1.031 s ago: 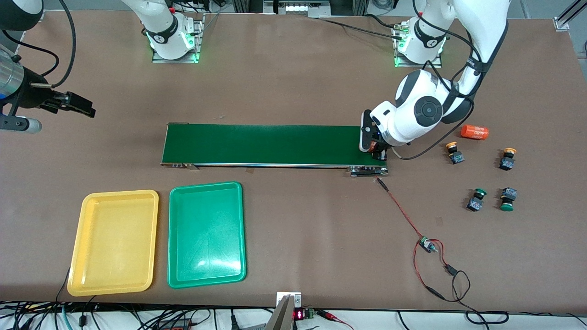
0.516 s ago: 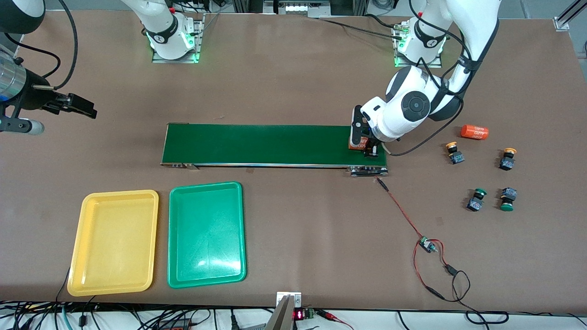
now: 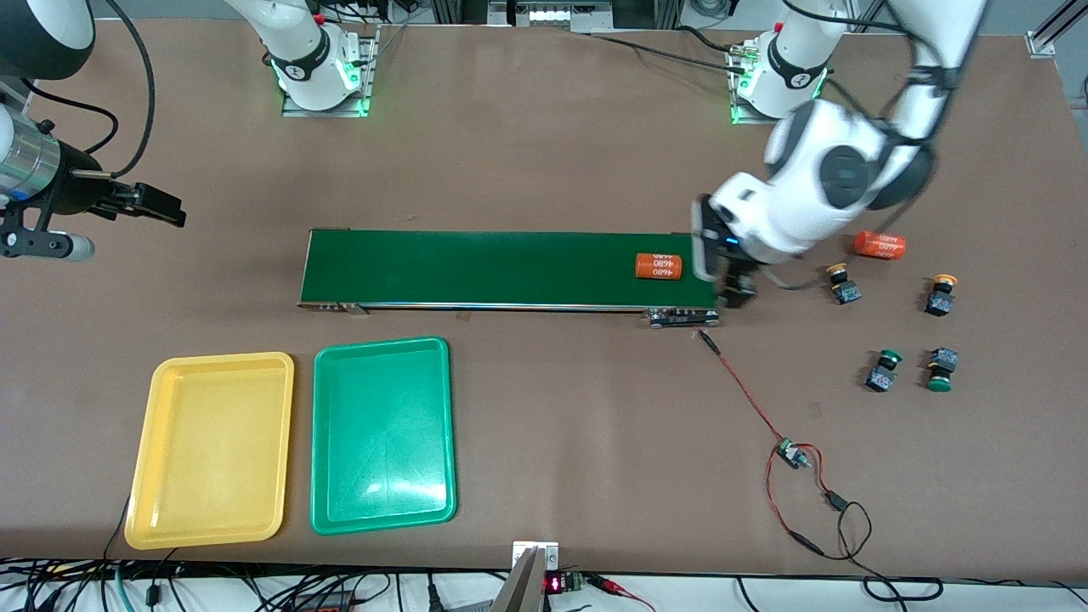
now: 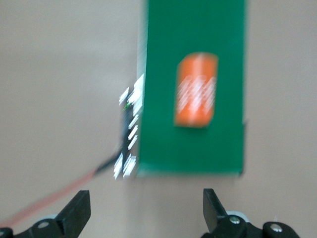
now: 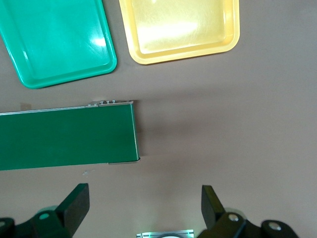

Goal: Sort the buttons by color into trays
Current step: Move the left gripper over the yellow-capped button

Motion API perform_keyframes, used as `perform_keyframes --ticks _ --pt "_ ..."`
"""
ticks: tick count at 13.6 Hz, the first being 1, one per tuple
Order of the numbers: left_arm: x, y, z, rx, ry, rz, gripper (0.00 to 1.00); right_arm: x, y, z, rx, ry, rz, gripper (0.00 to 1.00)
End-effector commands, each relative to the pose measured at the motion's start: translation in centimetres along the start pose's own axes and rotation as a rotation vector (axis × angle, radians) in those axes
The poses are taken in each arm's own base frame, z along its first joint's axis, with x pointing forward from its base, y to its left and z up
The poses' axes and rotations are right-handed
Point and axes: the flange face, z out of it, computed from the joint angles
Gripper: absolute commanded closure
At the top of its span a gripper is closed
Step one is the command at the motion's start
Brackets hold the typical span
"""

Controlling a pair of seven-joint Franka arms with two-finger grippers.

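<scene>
Four buttons lie on the table at the left arm's end: two yellow-capped, and two green-capped nearer the front camera. The yellow tray and the green tray sit side by side, bare, at the right arm's end. My left gripper hangs open and holds nothing, just off the conveyor's end. My right gripper waits open over the table at the right arm's end.
A long dark-green conveyor belt crosses the middle, with an orange cylinder lying on it. A second orange cylinder lies beside the buttons. A red wire with a small board trails from the belt.
My left gripper opened and let go of the orange cylinder on the belt, then drew back off the belt's end toward the buttons. The right arm barely moved.
</scene>
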Motion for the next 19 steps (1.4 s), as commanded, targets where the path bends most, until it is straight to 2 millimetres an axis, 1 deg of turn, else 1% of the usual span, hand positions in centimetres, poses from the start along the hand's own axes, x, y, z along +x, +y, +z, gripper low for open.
perform_keyframes --ticks 1,2,3,4,5,6,8,11,12,13,14,17,18,19 --pt "-7.5 -3.0 -1.6 0.019 -0.004 -0.129 0.00 -0.2 -1.0 -1.3 -0.015 0.017 -0.020 0.00" --pt "-10.5 -3.9 -1.1 0.024 -0.035 -0.155 0.00 -0.1 -0.7 -2.2 -0.009 0.035 -0.014 0.00" --pt "-13.5 -4.7 -1.0 0.046 -0.063 -0.186 0.00 -0.1 -0.4 -2.3 -0.005 0.037 -0.012 0.00" --pt "-15.0 -4.9 -1.0 0.050 -0.070 -0.210 0.00 -0.1 -0.2 -2.5 -0.005 0.040 -0.014 0.00" --pt "-16.8 -4.9 -0.9 0.046 -0.075 -0.254 0.00 -0.1 -0.4 -2.5 -0.005 0.041 -0.009 0.00" --pt "-18.0 -5.0 -0.9 0.046 -0.076 -0.339 0.00 0.0 -0.4 -2.4 -0.005 0.039 -0.008 0.00" --pt "-19.8 -4.7 0.2 0.033 -0.093 -0.653 0.00 0.1 -0.4 -2.3 -0.005 0.037 0.000 0.00" --pt "-20.3 -3.2 1.3 -0.056 -0.166 -1.168 0.00 0.1 -0.3 -2.3 -0.006 0.042 0.002 0.00" --pt "-20.8 -3.2 1.2 -0.051 -0.170 -1.241 0.00 0.2 -0.1 -2.4 -0.003 0.048 0.004 0.00" --pt "-22.1 -3.2 1.1 -0.049 -0.170 -1.281 0.00 0.2 -0.1 -2.4 -0.003 0.048 0.004 0.00" --pt "-22.7 -3.1 1.4 -0.052 -0.172 -1.308 0.00 0.2 0.0 -2.4 -0.003 0.048 0.006 0.00" --pt "-23.2 -2.4 3.3 -0.045 -0.189 -1.527 0.00 0.3 0.1 -2.4 -0.002 0.049 0.009 0.00" --pt "-23.3 -2.3 3.7 -0.029 -0.179 -1.562 0.00 0.3 0.3 -2.4 -0.004 0.050 0.012 0.00" --pt "-23.6 -2.0 4.9 -0.022 -0.173 -1.575 0.00 0.3 0.7 -2.4 -0.001 0.051 0.018 0.00"
